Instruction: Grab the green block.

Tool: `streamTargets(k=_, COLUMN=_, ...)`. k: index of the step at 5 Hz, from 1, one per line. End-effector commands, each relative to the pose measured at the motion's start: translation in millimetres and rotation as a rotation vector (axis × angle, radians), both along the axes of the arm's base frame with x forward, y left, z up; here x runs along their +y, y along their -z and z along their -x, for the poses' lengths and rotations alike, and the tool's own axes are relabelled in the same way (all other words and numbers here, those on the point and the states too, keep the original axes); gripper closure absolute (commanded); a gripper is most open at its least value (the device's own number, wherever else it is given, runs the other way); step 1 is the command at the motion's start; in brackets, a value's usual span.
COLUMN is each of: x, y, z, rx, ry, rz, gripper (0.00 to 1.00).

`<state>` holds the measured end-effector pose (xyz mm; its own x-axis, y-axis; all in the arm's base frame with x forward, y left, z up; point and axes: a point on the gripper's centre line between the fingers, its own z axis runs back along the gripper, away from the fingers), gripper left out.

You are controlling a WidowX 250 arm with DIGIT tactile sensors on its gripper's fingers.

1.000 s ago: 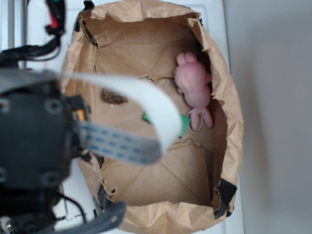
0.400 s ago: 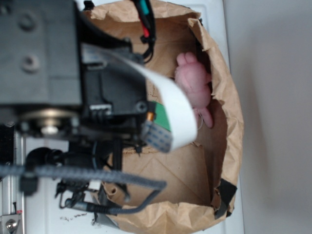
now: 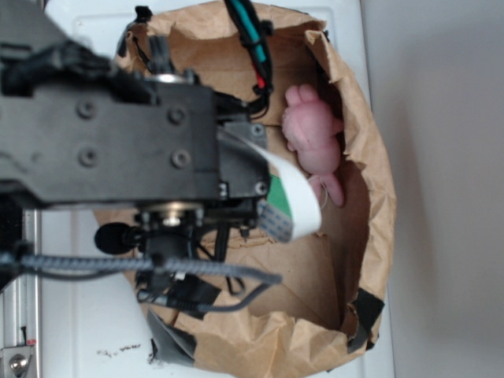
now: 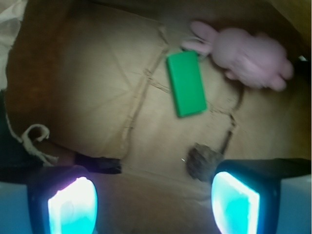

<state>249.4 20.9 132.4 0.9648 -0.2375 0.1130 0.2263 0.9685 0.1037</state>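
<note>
Lying flat: smooth green block | fuzzy pink plush beside | jaws wide apart, empty

A brown paper bag lies open on a white surface, its crumpled rim patched with strips of black tape at the corners. The creased floor of the bag shows fold lines and a few small tears. A pink plush toy (a rabbit, by its long ears) lies flat against the bag's side wall. In the wrist view the plush is blurred. A lumpy brown clump sits on the bag floor, well apart from the plush. A white twisted cord curls by the bag's edge.
</note>
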Motion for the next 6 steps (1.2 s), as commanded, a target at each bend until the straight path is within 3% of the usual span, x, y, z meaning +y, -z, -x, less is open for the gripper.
streamTargets(k=1, x=-2, y=-8, z=-3, rx=-0.028, ry=-0.005, rz=0.001, gripper=0.00)
streamTargets(k=2, x=-2, y=-8, z=-3, rx=-0.028, ry=-0.005, rz=0.001, gripper=0.00)
streamTargets(k=3, x=7, y=18, z=-38, rx=-0.025, ry=0.037, rz=0.002, gripper=0.00)
streamTargets(k=4, x=17, y=27, z=-70, rx=-0.084, ry=0.101, rz=0.004, gripper=0.00)
streamTargets(k=5, x=9, y=41, z=-74, rx=-0.130, ry=0.176, rz=-0.032, gripper=0.00)
streamTargets(k=6, x=0, y=50, z=-68, rx=-0.200, ry=0.252, rz=-0.025, gripper=0.00)
